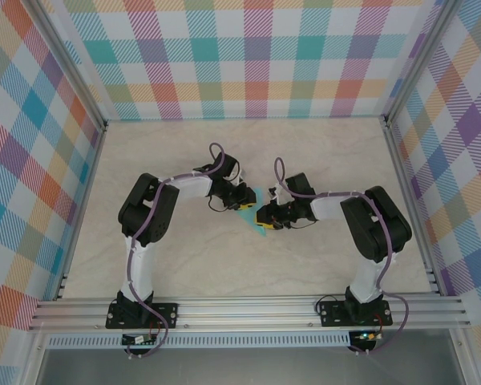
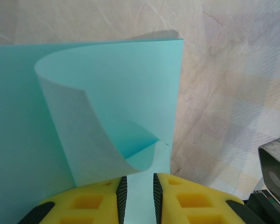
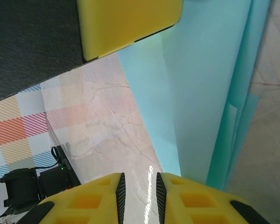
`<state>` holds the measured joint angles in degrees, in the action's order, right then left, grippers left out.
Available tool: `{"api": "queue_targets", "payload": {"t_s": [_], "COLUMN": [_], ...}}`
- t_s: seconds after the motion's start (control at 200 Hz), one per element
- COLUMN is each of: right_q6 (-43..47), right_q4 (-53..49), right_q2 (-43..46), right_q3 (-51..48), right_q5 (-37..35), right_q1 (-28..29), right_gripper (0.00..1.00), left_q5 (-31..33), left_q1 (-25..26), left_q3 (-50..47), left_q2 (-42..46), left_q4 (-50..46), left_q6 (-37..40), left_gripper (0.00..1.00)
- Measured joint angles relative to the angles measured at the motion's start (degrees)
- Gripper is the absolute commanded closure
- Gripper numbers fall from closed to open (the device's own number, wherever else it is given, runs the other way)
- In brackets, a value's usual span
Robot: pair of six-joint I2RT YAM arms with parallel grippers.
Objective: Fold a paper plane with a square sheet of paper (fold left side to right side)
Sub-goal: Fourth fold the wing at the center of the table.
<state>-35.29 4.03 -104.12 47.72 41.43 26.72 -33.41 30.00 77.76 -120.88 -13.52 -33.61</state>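
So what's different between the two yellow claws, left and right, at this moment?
The left gripper has the square sheet of paper showing in its narrow gap; the right gripper has bare table there. A curled flap of the sheet rises just ahead of the left gripper; by the right gripper the sheet lies off to one side. Both are yellow, with jaws narrowly apart.

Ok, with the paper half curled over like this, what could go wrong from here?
1. The thin light turquoise paper sheet has a loose curled flap, not pressed flat; it may spring back or crease crooked.
2. The left hand and right hand sit very close together at the sheet; they could bump.
3. The sheet might slide on the smooth marble-look table while pressed.
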Motion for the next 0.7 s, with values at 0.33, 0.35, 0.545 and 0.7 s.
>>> {"api": "queue_targets", "payload": {"t_s": [0.33,0.35,0.545,0.7], "right_q6": [1.3,1.5,2.6,3.9], "right_q4": [-1.6,-1.7,-3.4,-5.9], "right_q2": [-0.2,-0.2,-0.5,-0.8], "right_q3": [0.0,0.0,0.3,1.5], "right_q5": [-1.8,-1.9,-3.5,-5.0], "right_q1": [0.8,0.9,1.3,1.9], "right_gripper": [0.74,0.74,0.77,0.78], "left_q5": [0.0,0.0,0.0,0.0], "left_q1": [0.0,0.0,0.0,0.0], "left_q3": [0.0,0.0,0.0,0.0], "left_q2": [0.0,0.0,0.0,0.0], "left_q4": [0.0,0.0,0.0,0.0], "left_q6": [0.0,0.0,0.0,0.0], "left_gripper": [0.75,0.75,0.75,0.75]}}
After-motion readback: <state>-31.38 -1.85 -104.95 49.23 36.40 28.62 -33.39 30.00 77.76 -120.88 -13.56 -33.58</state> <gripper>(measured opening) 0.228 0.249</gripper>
